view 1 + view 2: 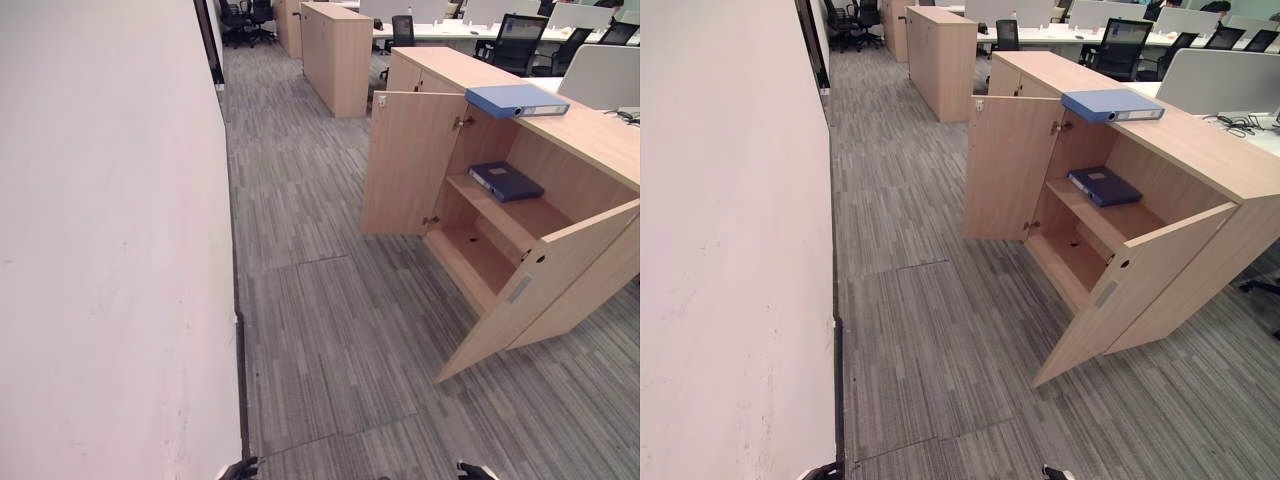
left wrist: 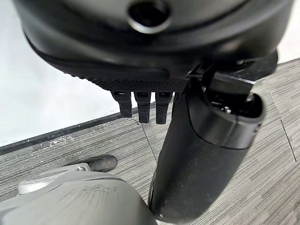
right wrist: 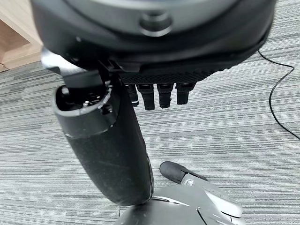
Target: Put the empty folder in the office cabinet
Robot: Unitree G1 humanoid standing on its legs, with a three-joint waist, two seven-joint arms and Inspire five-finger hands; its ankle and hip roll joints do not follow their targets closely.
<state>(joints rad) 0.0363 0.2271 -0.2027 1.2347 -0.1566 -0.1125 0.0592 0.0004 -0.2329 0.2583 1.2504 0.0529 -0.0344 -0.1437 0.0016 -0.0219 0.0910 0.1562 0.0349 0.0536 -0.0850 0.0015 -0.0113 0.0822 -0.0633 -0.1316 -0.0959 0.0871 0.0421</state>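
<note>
light blue folder (image 1: 515, 100) atop open cabinet (image 1: 560, 150), its far end in view

Even, bright office light falls from overhead, so the carpet (image 1: 330, 330) carries hardly any shadow. The white wall (image 1: 110, 250) glows pale and flat. Inside the open cabinet (image 1: 1110, 230) the lower shelf sits in soft shade. In both wrist views the near hand (image 2: 201, 154) looms dark and blurred.

No lettering can be read — the folder (image 1: 516, 100) spine label is too small; likewise the cabinet (image 1: 590, 150) door tag
</note>
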